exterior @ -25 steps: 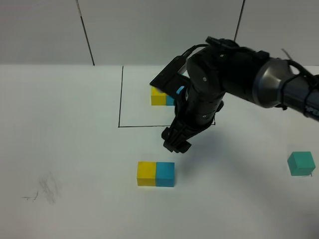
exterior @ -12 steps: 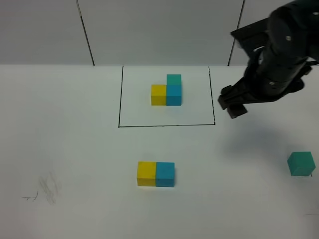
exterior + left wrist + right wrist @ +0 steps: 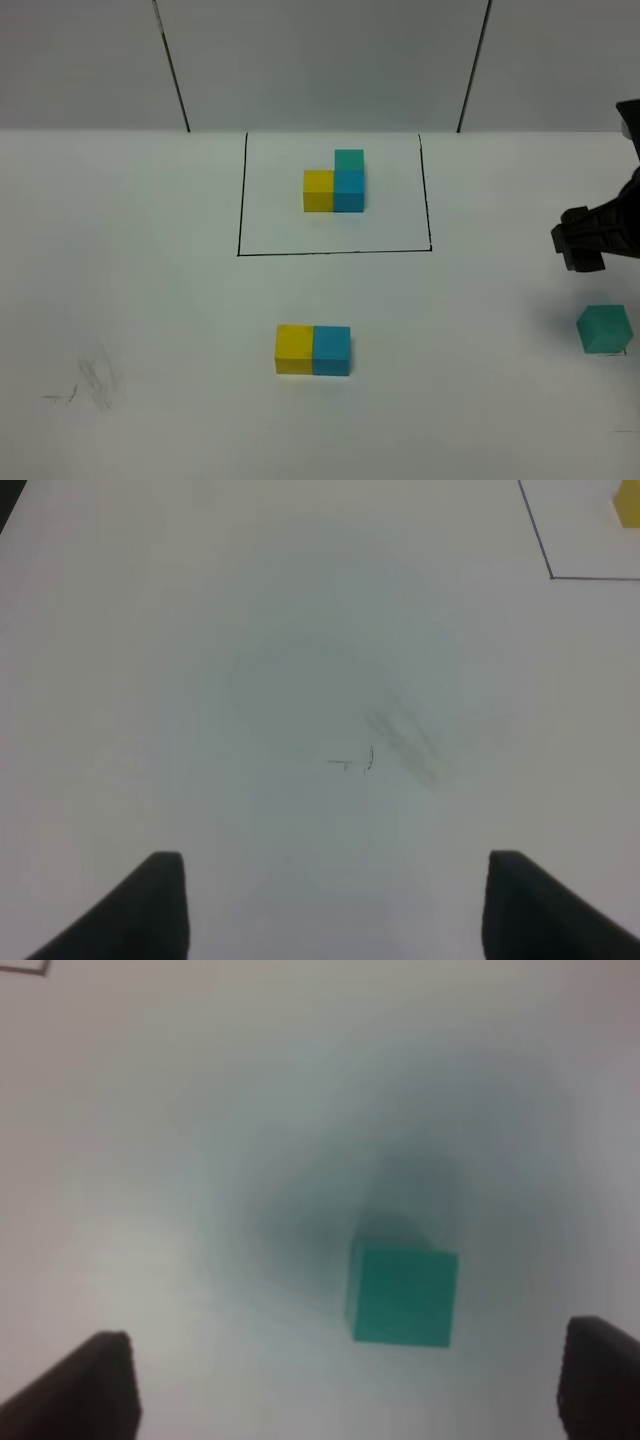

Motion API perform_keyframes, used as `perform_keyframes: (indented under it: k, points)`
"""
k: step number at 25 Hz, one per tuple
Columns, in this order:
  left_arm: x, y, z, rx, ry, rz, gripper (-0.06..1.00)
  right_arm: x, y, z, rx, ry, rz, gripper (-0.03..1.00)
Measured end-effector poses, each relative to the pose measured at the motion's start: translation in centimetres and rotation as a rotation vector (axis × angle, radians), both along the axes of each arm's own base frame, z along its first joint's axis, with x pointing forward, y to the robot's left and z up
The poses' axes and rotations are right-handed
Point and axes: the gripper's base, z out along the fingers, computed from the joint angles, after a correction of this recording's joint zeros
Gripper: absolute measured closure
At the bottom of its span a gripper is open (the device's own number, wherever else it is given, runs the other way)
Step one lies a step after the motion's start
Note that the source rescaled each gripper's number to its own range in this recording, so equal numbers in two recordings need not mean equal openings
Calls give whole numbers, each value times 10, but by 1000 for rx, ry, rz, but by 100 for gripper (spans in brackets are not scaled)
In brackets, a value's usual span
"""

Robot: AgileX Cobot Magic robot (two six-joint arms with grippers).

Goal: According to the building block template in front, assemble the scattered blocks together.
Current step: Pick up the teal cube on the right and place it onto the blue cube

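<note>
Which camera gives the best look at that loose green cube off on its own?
The right wrist view: the teal-green cube appears large and close, with its top and one side showing, though slightly blurred. The exterior high view shows it small at the right edge. The left wrist view does not show it.

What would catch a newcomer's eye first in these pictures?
Colour on white: the three-cube template sits in the black-outlined square at the back, and a yellow and blue pair, touching side by side, lies in front of it. Far right, a lone teal cube sits with the right gripper hovering near it, jaws open.
</note>
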Motion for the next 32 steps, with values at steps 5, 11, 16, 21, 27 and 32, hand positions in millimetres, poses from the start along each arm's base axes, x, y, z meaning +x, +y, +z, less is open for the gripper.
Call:
perform_keyframes:
  k: [5,11,16,21,27,32]
  points:
    - [0,0,0,0,0,0,53,-6,-12,-27,11,-11,-25,25]
    - [0,0,0,0,0,0,53,3,-13,-46,10,-12,-10,25]
    - [0,0,0,0,0,0,53,10,-22,-64,2,27,-30,25]
    - [0,0,0,0,0,0,53,14,-27,-78,-10,61,-16,25]
    - [0,0,0,0,0,0,53,20,-29,-95,-12,83,-14,25]
    - [0,0,0,0,0,0,53,23,-29,-107,-11,103,-9,25]
